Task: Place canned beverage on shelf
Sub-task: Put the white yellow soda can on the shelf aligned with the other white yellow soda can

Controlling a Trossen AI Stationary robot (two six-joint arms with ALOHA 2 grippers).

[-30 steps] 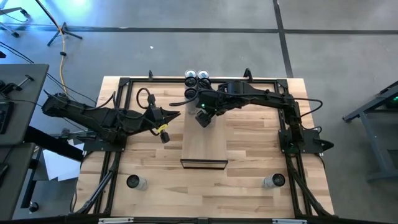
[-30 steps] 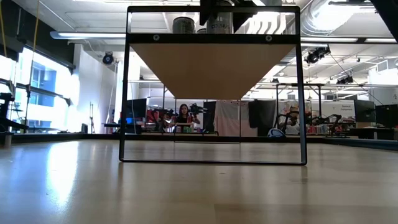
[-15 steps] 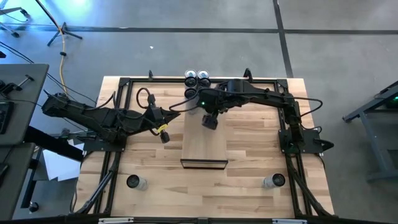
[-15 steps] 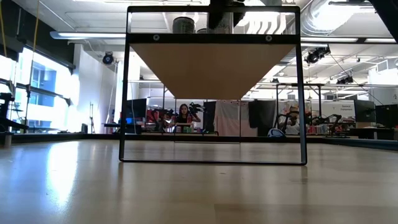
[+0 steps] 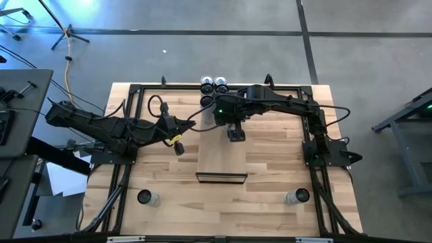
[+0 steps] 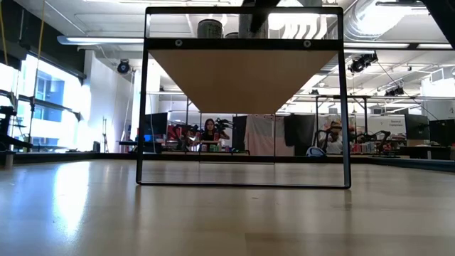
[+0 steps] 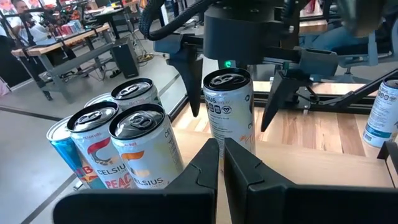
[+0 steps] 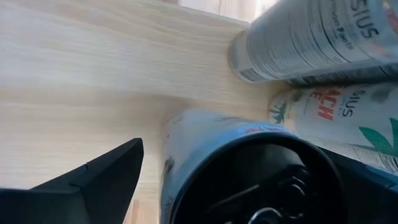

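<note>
The shelf [image 5: 221, 158] is pale wood with a dark end edge, the can [image 7: 229, 112] under the black right gripper [image 7: 231, 93] is white with orange print, and the cans [image 7: 118, 149] beside it are white, red-orange and blue.

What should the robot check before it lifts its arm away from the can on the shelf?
1. Tall white aluminium drink can stands upright on the long light wooden shelf: ok.
2. Right end effector is open, with its fingers apart from the can on both sides: ok.
3. The can is clear of the cluster of other drink cans: ok.
4. Left end effector is shut and waits beside the shelf: ok.
5. Enough room between the can and the shelf edge: cannot tell.
</note>
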